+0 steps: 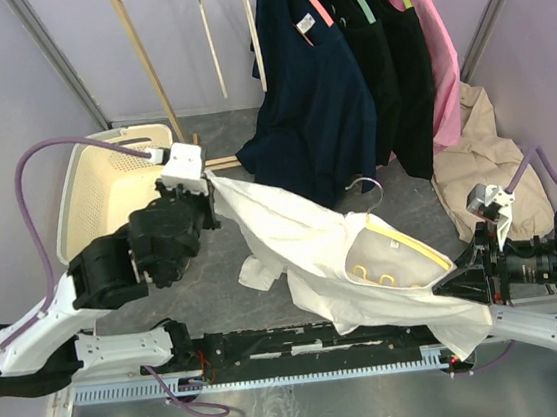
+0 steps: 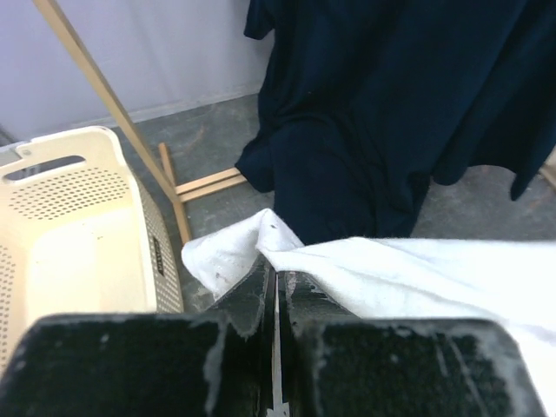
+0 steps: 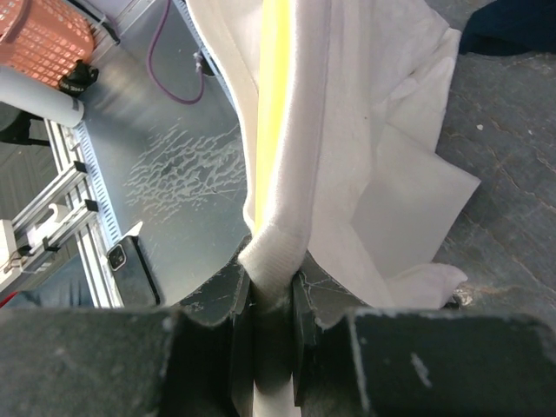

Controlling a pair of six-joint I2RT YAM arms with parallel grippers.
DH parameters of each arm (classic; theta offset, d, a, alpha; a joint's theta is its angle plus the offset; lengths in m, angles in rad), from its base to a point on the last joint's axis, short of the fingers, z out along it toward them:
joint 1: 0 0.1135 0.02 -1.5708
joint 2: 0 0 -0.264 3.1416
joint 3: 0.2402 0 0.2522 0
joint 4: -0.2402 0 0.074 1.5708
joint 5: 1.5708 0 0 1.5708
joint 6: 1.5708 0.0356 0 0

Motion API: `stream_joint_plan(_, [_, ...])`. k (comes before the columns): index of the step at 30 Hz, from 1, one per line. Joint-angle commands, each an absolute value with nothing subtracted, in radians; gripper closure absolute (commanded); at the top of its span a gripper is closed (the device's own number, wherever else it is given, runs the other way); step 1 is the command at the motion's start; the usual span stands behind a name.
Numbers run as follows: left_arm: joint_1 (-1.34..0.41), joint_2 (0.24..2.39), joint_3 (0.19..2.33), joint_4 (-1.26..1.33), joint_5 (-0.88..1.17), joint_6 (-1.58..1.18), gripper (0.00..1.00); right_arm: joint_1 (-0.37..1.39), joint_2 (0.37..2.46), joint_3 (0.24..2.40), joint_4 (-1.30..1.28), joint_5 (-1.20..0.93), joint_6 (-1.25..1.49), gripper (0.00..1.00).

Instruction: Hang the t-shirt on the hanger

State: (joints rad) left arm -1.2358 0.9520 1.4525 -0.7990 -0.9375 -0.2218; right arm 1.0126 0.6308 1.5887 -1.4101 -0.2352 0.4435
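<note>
The white t-shirt point(image 1: 292, 237) hangs stretched between my two grippers above the table. My left gripper point(image 1: 207, 181) is shut on one edge of it, seen as pinched white cloth in the left wrist view point(image 2: 434, 269) at the fingertips point(image 2: 278, 274). My right gripper point(image 1: 464, 270) is shut on a ribbed hem of the shirt point(image 3: 365, 130) in the right wrist view point(image 3: 271, 278). The yellow hanger point(image 1: 408, 244) lies inside the shirt and shows through the opening. Its silver hook point(image 1: 367, 186) sticks out above. A yellow arm point(image 3: 276, 87) runs along the gripped fold.
A cream laundry basket point(image 1: 115, 187) stands at the back left. A wooden rack point(image 1: 146, 62) holds a navy shirt point(image 1: 311, 94), black garments and a pink one point(image 1: 438, 59). A beige garment point(image 1: 484, 160) lies at the right. The metal front edge point(image 1: 281, 409) runs below.
</note>
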Motion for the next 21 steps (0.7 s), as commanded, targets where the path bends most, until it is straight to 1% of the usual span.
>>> stream_joint_plan(1, [-1.189, 1.052, 1.525, -0.866, -0.999, -0.264, 0.97, 1.010, 0.644, 1.595, -1.279, -0.318, 0.435, 0.99])
stream_joint_plan(3, [-1.157, 1.077, 1.529, -0.875, -0.982, -0.266, 0.97, 1.010, 0.644, 1.590, -1.270, -0.338, 0.435, 0.99])
stream_joint_plan(12, [-0.896, 1.128, 1.489, -0.871, -0.791, -0.259, 0.97, 1.010, 0.644, 1.585, -1.256, -0.381, 0.431, 0.99])
stream_joint_plan(21, [-0.780, 1.122, 1.409, -0.869, -0.696, -0.269, 0.97, 1.010, 0.630, 1.620, -1.264, -0.309, 0.424, 0.99])
